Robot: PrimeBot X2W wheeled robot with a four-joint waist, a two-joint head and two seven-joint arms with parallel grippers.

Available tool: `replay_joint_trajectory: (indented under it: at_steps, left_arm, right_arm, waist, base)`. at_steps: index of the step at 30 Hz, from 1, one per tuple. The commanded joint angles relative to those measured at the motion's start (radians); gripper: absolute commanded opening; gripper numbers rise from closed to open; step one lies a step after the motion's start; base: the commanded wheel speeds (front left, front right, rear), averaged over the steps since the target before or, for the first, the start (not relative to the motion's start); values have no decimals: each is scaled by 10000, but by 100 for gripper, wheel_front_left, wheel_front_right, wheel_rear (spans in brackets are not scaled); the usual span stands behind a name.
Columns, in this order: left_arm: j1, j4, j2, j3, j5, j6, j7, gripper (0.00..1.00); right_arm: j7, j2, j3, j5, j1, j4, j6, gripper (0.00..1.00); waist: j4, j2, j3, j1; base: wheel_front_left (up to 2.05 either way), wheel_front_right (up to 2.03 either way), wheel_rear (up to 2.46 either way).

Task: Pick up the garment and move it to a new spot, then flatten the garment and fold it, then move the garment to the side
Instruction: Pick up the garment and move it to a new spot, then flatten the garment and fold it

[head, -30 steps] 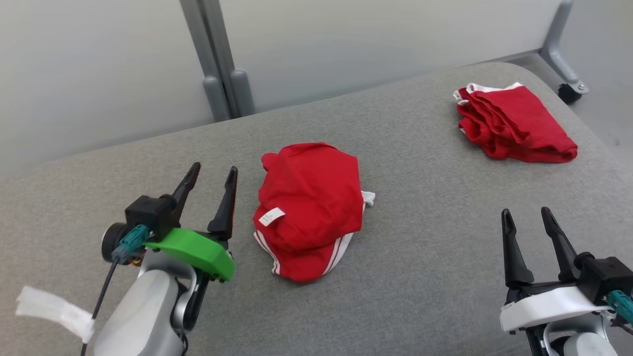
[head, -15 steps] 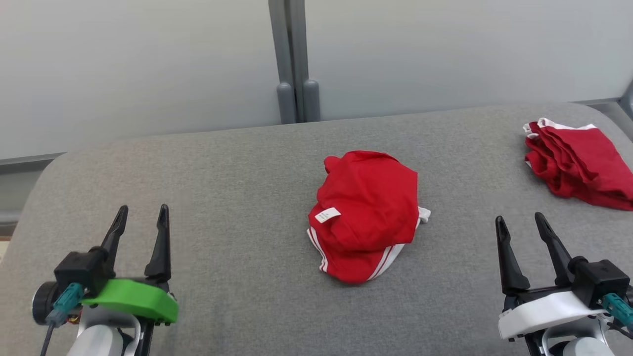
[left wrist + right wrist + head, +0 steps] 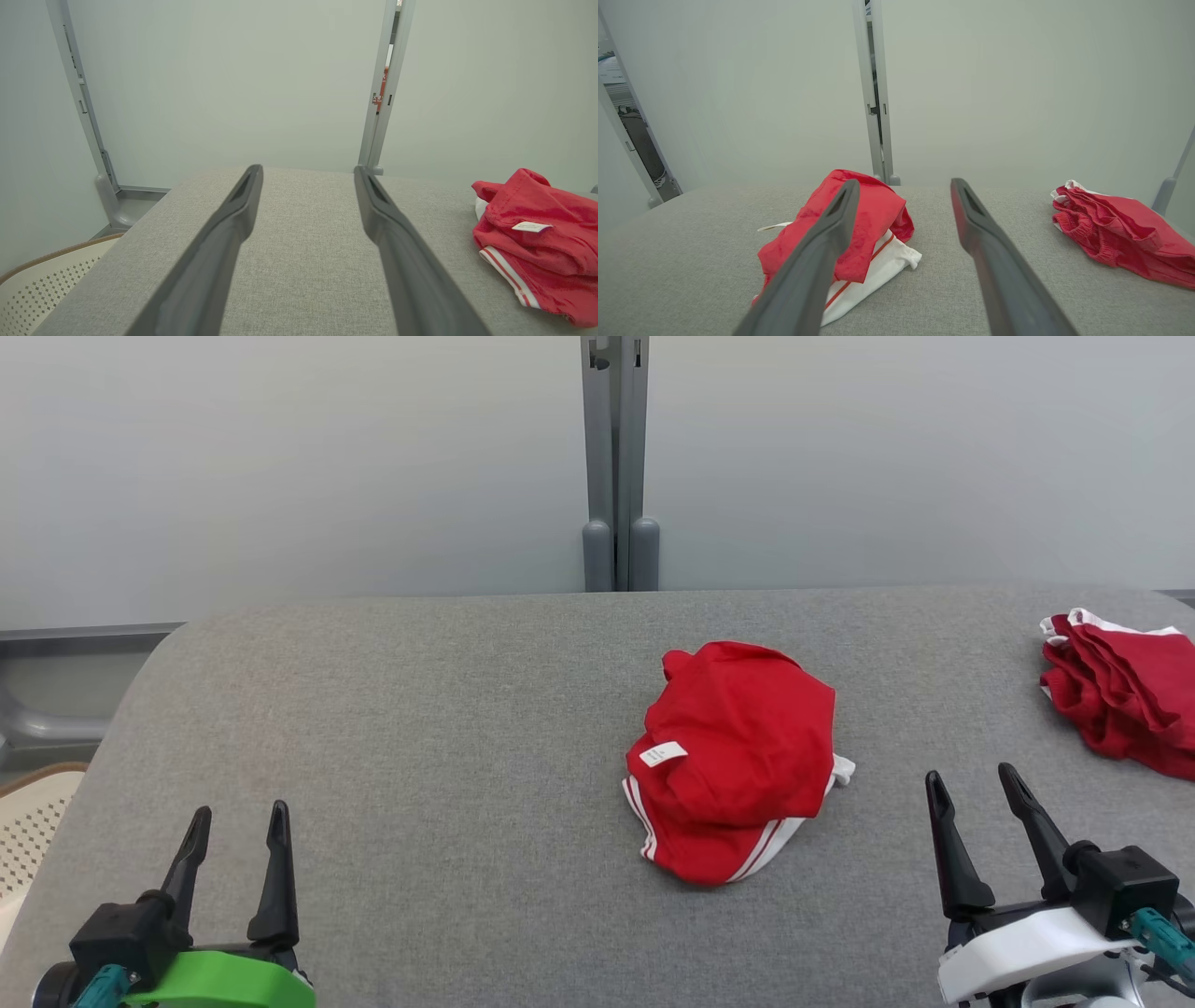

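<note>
Two grippers hang low over the grey woven tabletop [image 3: 420,709], and neither has anything between its fingers. Farthest left, beyond the left gripper's outer finger, the corner of a pale perforated basket [image 3: 33,821] shows past the table edge. The left gripper [image 3: 238,812] has its two dark tapered fingers spread as wide as they go, pointing away over bare cloth. The garment [image 3: 738,756] lies well off to the right of them and somewhat ahead.

It is a crumpled heap of soft red fabric, domed and creased. A small white label [image 3: 663,753] sits on the side toward the left fingers, white stripes [image 3: 761,849] run along its near hem, and a white scrap [image 3: 842,771] pokes out on the side toward the right fingers. Its longer run goes roughly along the line of the fingers, from near to far.

The right gripper [image 3: 971,777], equally wide and empty, stands near the heap, which sits ahead and left of its fingertips, so this arm looks the nearer one for the pickup. Ahead and right of those fingers, well apart, a second red garment [image 3: 1120,709] lies in flatter, layered folds with a white edge
</note>
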Motion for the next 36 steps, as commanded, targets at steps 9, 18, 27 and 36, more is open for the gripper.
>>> replay_joint_trajectory:
  at_steps: [9, 18, 27, 36]
  left_arm:
    - [448, -275, 9, 29, -146, -122, -27, 100]
    - [436, -225, 119, 31, -160, -204, -27, 100]
    - [386, -125, 79, 147, -115, -192, -27, 100]
    - [432, -140, -173, 410, 8, -239, -27, 100]
  right_arm:
    - [167, 55, -96, -30, 390, -208, 2, 100]
    - [291, 162, -179, -92, 536, -357, 2, 100]
    - [380, 219, -247, -115, 575, -415, 2, 100]
    - [353, 257, -255, -61, 571, -316, 2, 100]
  waist:
    - [28, 0, -39, 0]
    - [14, 0, -53, 0]
    - [10, 0, -45, 0]
    - [26, 0, -57, 0]
  base:
    - [0, 0, 0]
    - [0, 0, 0]
    - [0, 0, 0]
    - [0, 0, 0]
